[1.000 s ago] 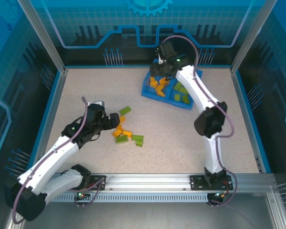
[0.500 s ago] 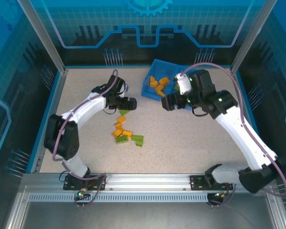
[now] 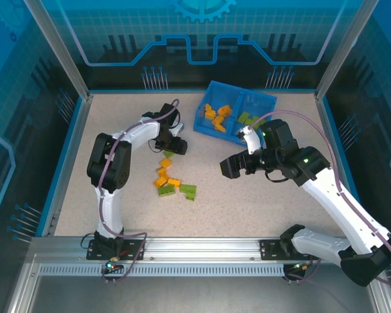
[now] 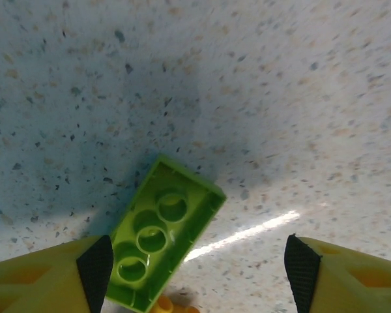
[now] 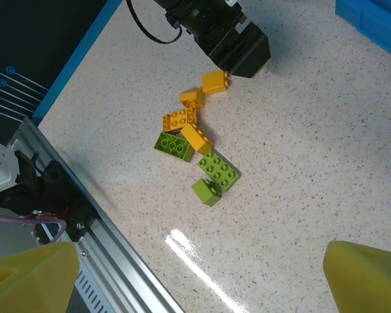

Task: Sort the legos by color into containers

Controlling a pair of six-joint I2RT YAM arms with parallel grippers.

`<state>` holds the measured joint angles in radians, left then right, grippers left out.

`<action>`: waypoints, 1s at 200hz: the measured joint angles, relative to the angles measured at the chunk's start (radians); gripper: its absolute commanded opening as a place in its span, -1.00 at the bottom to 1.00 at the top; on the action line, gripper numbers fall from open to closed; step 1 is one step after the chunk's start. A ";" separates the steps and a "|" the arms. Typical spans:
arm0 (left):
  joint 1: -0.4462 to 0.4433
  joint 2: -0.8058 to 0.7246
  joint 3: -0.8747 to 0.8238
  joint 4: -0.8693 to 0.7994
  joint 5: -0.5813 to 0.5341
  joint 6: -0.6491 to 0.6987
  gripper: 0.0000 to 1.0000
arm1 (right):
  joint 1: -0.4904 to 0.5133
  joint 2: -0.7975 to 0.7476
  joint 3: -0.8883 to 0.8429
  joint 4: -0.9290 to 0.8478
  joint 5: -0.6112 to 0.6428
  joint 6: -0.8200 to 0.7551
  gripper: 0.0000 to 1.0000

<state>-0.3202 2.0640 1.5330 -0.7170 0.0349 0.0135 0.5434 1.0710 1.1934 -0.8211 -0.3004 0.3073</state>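
Observation:
The blue tray (image 3: 268, 101) sits at the back, with orange legos (image 3: 216, 117) in its left compartment and green legos (image 3: 247, 120) in its right one. Loose orange legos (image 5: 181, 119) and green legos (image 5: 219, 171) lie in a cluster mid-table (image 3: 172, 183). My left gripper (image 4: 199, 270) is open just above the table, straddling an upside-down light green brick (image 4: 163, 238) that lies beside its left fingertip (image 4: 95, 267). My right gripper (image 5: 199, 280) hangs open and empty high over the table's middle (image 3: 231, 167), right of the cluster.
An orange brick's studs (image 4: 170, 304) peek in just below the green one. The aluminium front rail (image 5: 111, 254) and the blue side wall (image 5: 72, 78) bound the floor. Bare speckled table (image 3: 247, 202) spreads right of the cluster.
The left arm has swung out from the near left and brought its gripper down over the far green brick. The right gripper has left the tray and moved down towards the table's middle.

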 measured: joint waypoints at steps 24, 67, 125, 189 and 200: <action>0.002 0.029 0.004 -0.005 -0.016 0.022 0.15 | 0.002 0.000 -0.002 0.001 -0.016 0.010 0.93; 0.005 0.057 0.019 -0.016 -0.056 0.047 -0.20 | 0.022 0.012 -0.002 0.006 -0.023 0.019 0.91; 0.005 0.021 -0.031 0.022 -0.057 0.037 -0.41 | 0.029 0.043 -0.002 0.026 -0.018 0.042 0.90; -0.043 -0.138 -0.097 0.039 -0.051 -0.001 -0.39 | 0.035 0.071 -0.002 0.031 0.017 0.071 0.89; -0.061 -0.174 -0.097 0.051 -0.040 -0.013 -0.38 | 0.035 0.071 -0.002 0.032 0.027 0.075 0.90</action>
<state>-0.3813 1.8900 1.4361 -0.6655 -0.0048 0.0010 0.5781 1.1416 1.1919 -0.7895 -0.2737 0.3820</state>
